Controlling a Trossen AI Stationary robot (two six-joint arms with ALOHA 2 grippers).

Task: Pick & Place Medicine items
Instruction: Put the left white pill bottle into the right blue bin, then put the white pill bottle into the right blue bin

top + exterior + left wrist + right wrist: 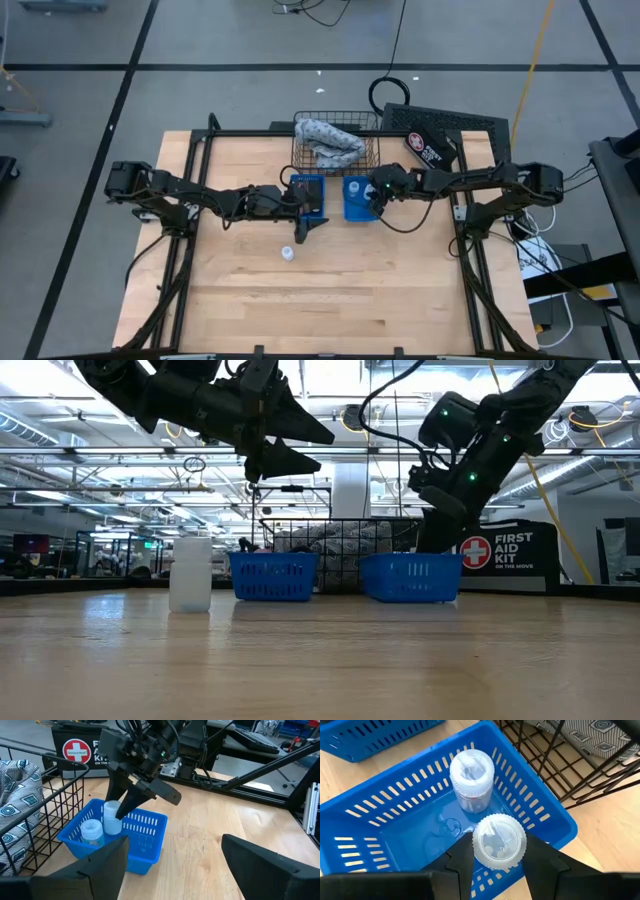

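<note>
A lone white bottle [288, 253] is seen upright on the wooden surface [330, 300], nearest the front edge and well apart from the baskets. Just behind it, the left hand [302, 226] is held above the surface, fingers apart, nothing gripped, beside the left blue basket [307, 193]. To the right of that basket sits the right blue basket [530, 815], w/ one white bottle [471, 780] standing inside. A 2nd white bottle [498, 841] is clamped between the right hand's [497, 857] fingers, held over that same basket's interior. Behind both blue baskets, a black wire basket [370, 150] is seen holding a grey-blue patterned cloth [328, 142]. A first aid kit pouch [430, 148] lies right of the wire basket.
</note>
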